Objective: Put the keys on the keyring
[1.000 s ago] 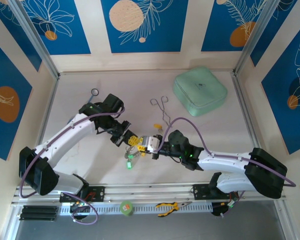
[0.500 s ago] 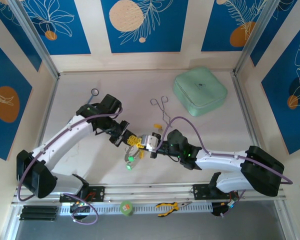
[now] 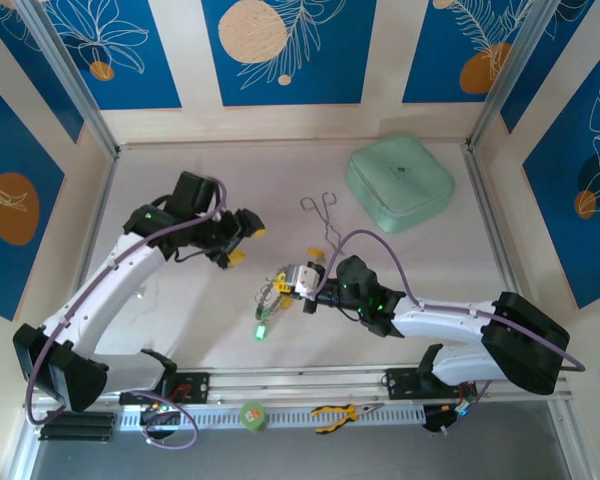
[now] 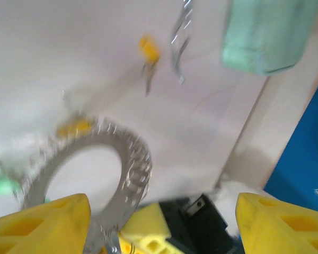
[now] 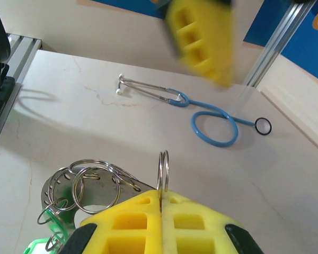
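Note:
The silvery keyring is held up just off the table's middle. My right gripper is shut on one of the small split rings fringing its rim. In the right wrist view the holed keyring lies left of my right gripper. A green key hangs from the ring on its near side, and a yellow key rests apart behind it. My left gripper stands open, up and left of the ring. In the blurred left wrist view my left gripper holds nothing, with the keyring ahead of it.
Silver forceps lie behind the yellow key. A mint-green pouch sits at the back right. A blue-tubed stethoscope lies on the table's left side, beyond the left arm. Yellow-handled pliers rest on the front rail.
My left gripper opened, let go at the ring and drew back up and to the left. My right gripper closed on the small split ring and stayed by the keyring.

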Tool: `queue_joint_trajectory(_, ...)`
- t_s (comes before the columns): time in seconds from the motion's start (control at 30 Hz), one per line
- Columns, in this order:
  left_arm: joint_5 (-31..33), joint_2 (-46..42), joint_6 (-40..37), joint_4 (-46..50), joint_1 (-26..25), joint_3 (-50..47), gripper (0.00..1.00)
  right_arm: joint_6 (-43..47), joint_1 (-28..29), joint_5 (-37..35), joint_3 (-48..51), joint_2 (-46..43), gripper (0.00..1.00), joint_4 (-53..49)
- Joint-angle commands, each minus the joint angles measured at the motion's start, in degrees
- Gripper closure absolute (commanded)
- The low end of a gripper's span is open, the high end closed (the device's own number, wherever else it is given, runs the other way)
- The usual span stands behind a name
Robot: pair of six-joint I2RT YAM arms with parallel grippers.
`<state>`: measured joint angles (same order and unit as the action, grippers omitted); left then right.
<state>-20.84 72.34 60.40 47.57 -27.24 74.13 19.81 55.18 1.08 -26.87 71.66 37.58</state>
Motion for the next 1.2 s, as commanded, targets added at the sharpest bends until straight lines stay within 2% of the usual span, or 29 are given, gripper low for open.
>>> queue_joint_trajectory(0.0, 8.2, -0.2, -30.8, -5.8, 0.3, 4.0, 0.3, -1.1, -1.0, 2.7, 0.1, -3.2, 1.0, -2.2)
queue_joint_trajectory(0.1, 6.3, -3.7, -52.8, -10.9, 0.3, 0.2, 0.35, -1.5, -2.2, 4.0, 0.0, -4.8, 1.0, -5.1)
queue_joint_trajectory(0.17, 2.3, -8.2, -68.1, -15.9, 0.2, -6.3, 0.4, -1.1, -3.0, 4.8, -0.4, -5.6, 1.0, -7.4)
queue_joint_trajectory(0.23, -4.2, -13.3, -81.4, -20.6, 0.0, -13.8, 0.47, -0.5, -3.4, 5.4, -1.3, -6.2, 1.0, -10.1)
queue_joint_trajectory(0.27, -6.3, -16.2, -87.1, -23.0, -0.3, -17.9, 0.48, -0.1, -3.5, 5.6, -1.8, -6.5, 1.0, -11.2)
queue_joint_trajectory(0.37, -12.3, -20.0, -96.5, -26.3, -0.7, -24.4, 0.5, 1.0, -4.0, 6.3, -3.7, -7.1, 1.0, -15.9)
queue_joint_trajectory(0.53, -16.9, -16.2, -104.9, -23.6, -3.6, -25.2, 0.52, 2.7, -4.0, 7.1, -6.4, -7.7, 1.0, -21.6)
queue_joint_trajectory(0.67, -15.7, -12.8, -110.0, -21.2, -7.5, -24.6, 0.55, 3.4, -4.1, 6.8, -7.9, -7.8, 1.0, -24.6)
queue_joint_trajectory(1.0, -15.9, -9.8, -112.6, -19.9, -8.6, -24.8, 0.62, 3.4, -3.6, 6.4, -10.0, -7.5, 1.0, -26.9)
queue_joint_trajectory(1.17, -14.7, -8.8, -110.7, -23.6, -9.3, -25.9, 0.62, 3.5, -3.5, 6.6, -10.3, -7.4, 1.0, -26.8)
